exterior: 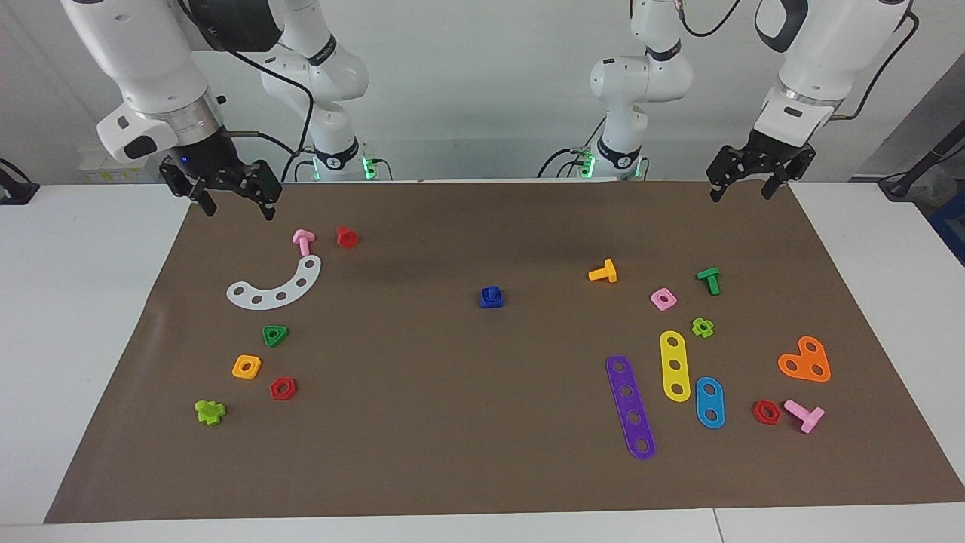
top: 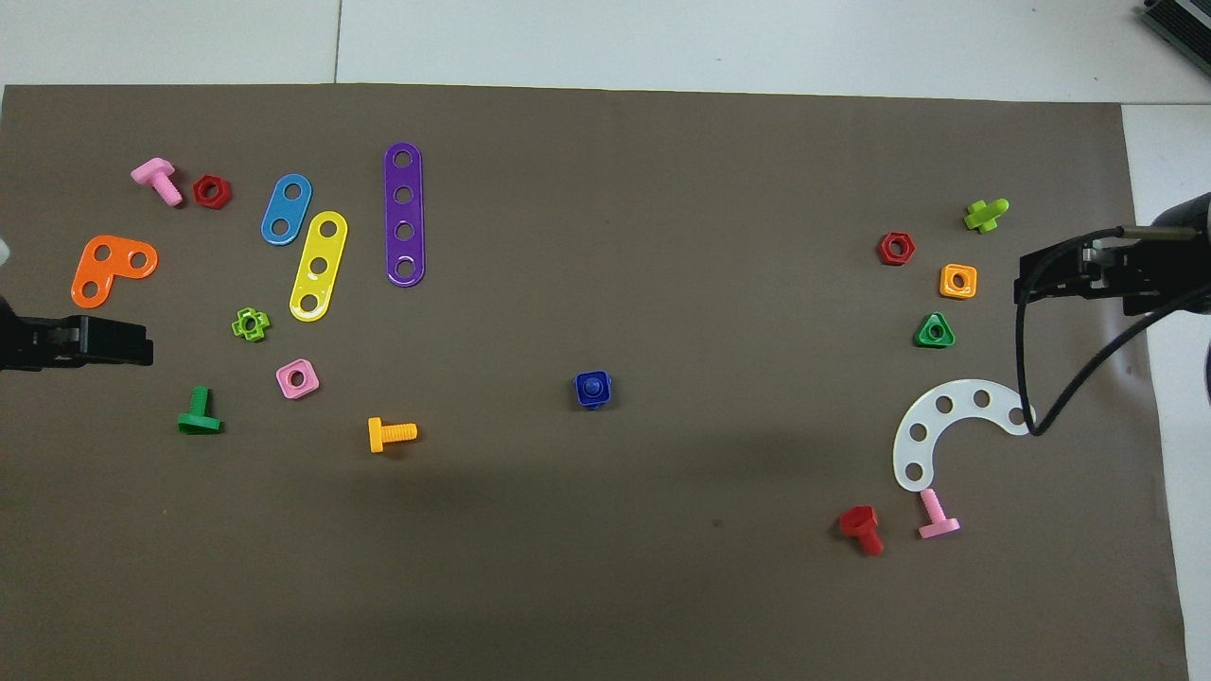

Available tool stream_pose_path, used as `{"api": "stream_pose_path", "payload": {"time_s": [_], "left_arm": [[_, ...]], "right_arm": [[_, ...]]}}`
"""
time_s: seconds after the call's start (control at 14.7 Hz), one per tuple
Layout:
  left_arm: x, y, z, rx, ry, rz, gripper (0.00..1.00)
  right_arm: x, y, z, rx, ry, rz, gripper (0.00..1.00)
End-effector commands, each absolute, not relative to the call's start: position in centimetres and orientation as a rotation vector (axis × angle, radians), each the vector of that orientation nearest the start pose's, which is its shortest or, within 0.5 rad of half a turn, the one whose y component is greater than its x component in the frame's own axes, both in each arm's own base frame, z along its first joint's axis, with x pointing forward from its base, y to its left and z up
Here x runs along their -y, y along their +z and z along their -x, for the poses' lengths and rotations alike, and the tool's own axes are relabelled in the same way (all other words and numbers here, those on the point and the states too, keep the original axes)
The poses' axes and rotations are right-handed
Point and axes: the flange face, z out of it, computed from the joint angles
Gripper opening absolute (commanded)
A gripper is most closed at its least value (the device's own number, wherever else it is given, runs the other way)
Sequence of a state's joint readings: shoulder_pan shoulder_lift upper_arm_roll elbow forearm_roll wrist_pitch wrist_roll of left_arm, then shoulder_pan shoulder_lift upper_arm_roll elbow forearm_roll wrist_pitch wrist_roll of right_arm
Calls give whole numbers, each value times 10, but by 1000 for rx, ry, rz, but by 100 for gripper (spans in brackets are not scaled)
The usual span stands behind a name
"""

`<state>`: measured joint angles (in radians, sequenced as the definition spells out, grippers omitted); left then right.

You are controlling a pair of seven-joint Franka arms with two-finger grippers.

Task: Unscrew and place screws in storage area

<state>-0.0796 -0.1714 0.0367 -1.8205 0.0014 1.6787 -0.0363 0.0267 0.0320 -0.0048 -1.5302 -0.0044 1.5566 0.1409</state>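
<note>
The dark-blue screw (exterior: 491, 291) stands in a blue square nut (exterior: 491, 300) at the middle of the brown mat; it also shows in the overhead view (top: 592, 386). Only its stub shows above the nut. The storage area (exterior: 271, 360) is bare mat among a green triangular nut (exterior: 275, 335), an orange square nut (exterior: 246, 366) and a red hexagonal nut (exterior: 283, 388), toward the right arm's end. My right gripper (exterior: 237, 205) hangs open and empty over the mat near the right arm's end. My left gripper (exterior: 742, 192) hangs open and empty over the middle of the mat's edge at the left arm's end.
A pink bolt (exterior: 303, 241), a red bolt (exterior: 347, 237), a white curved strip (exterior: 275, 286) and a lime cross piece (exterior: 209, 412) lie near the storage area. Toward the left arm's end lie an orange bolt (exterior: 603, 272), a green bolt (exterior: 709, 280) and long coloured strips (exterior: 630, 407).
</note>
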Motion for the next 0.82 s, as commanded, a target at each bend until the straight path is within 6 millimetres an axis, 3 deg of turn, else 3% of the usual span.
{"api": "stream_pose_path", "payload": {"time_s": [0.0, 0.14, 0.41, 0.55, 0.75], "left_arm": [[17, 600, -504, -59, -25, 3121, 100], [17, 600, -503, -72, -10, 3121, 100], [42, 589, -494, -184, 2, 3122, 100], [83, 577, -493, -254, 40, 3126, 100], [150, 544, -506, -35, 49, 3202, 100]], "right_arm": [[-7, 625, -557, -157, 16, 3117, 100], [-6, 625, -557, -160, 16, 3117, 100], [-7, 627, -558, -153, 4, 3116, 100], [-7, 628, -559, -155, 2, 3116, 100], [-8, 626, -558, -153, 16, 3117, 100]]}}
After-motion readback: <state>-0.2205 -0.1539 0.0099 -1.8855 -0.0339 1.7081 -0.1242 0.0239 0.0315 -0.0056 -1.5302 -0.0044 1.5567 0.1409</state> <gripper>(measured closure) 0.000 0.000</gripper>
